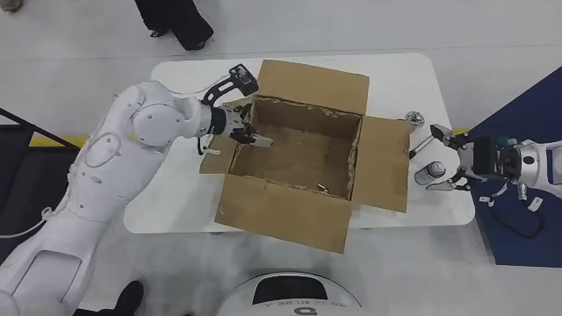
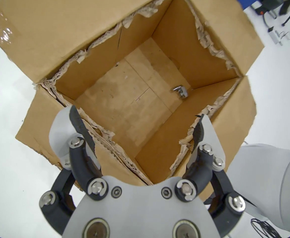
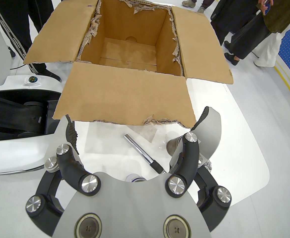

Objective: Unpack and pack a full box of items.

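Observation:
An open cardboard box (image 1: 263, 202) with torn flaps stands mid-table. On its floor lies one small shiny metal piece (image 2: 180, 91), also seen in the top view (image 1: 323, 187). My left gripper (image 2: 137, 125) hangs open over the box's near corner, nothing between its fingers; from above it sits at the box's left rim (image 1: 255, 138). My right gripper (image 3: 142, 122) is open above the table to the right of the box (image 3: 132, 48). Below it lie a chrome rod with a black grip (image 3: 142, 153), a round metal piece (image 3: 173, 146) and a white can (image 1: 430, 173).
The white table (image 1: 176, 202) has bare room left of the box. A small round metal item (image 1: 414, 118) rests by the box's right flap. A blue panel (image 1: 527, 140) stands right of the table. People stand beyond the far edge.

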You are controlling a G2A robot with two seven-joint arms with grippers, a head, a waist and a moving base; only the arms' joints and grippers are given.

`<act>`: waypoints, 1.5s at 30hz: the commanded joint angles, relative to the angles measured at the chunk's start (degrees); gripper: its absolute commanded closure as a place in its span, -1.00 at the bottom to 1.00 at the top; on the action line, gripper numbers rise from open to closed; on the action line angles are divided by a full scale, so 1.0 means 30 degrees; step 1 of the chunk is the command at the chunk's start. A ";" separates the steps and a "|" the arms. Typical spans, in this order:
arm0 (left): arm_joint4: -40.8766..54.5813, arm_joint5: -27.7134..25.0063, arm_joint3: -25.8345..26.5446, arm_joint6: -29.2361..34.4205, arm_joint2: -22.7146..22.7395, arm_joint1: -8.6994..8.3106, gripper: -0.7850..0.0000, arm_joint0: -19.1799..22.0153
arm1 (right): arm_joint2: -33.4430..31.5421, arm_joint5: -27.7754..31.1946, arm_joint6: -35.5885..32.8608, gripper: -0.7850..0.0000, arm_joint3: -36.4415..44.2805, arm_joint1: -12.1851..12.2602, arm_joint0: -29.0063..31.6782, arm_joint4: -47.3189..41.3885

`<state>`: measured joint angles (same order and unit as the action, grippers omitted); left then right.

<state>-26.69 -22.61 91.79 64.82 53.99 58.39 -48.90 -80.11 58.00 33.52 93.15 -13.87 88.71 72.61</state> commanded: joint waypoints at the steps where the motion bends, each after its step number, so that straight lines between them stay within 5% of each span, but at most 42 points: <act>1: -0.0576 0.0220 -0.0540 0.0200 -0.0903 0.0203 -1.00 0.0384 | 0.0000 0.0000 0.0000 -1.00 0.0000 0.0000 0.0000 0.0000; 13: 0.1036 0.0171 -0.0873 -0.0265 -0.2447 0.0883 -1.00 0.1580 | 0.0000 0.0000 0.0000 -1.00 0.0000 0.0000 0.0000 0.0000; 18: 0.0287 0.0697 0.0256 -0.1043 -0.2001 0.0780 -1.00 0.1303 | 0.0000 0.0000 0.0000 -1.00 0.0000 0.0000 0.0000 0.0000; 24: 0.3534 -0.0062 0.0897 -0.1251 -0.2120 0.0885 -1.00 0.0656 | 0.0000 0.0000 0.0000 -1.00 0.0000 0.0000 0.0000 0.0000; 31: 0.7768 -0.0811 -0.1176 -0.2004 -0.2851 0.1457 -1.00 0.1413 | 0.0000 0.0000 0.0000 -1.00 0.0000 0.0000 0.0000 0.0000; 45: 0.5164 0.0036 -0.3215 -0.2032 -0.4766 0.2163 -1.00 0.2399 | 0.0000 0.0000 0.0000 -1.00 0.0000 0.0000 0.0000 0.0000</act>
<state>-10.02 -23.12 82.29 58.60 40.04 64.80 -41.86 -80.11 58.00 33.53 93.15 -13.87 88.71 72.61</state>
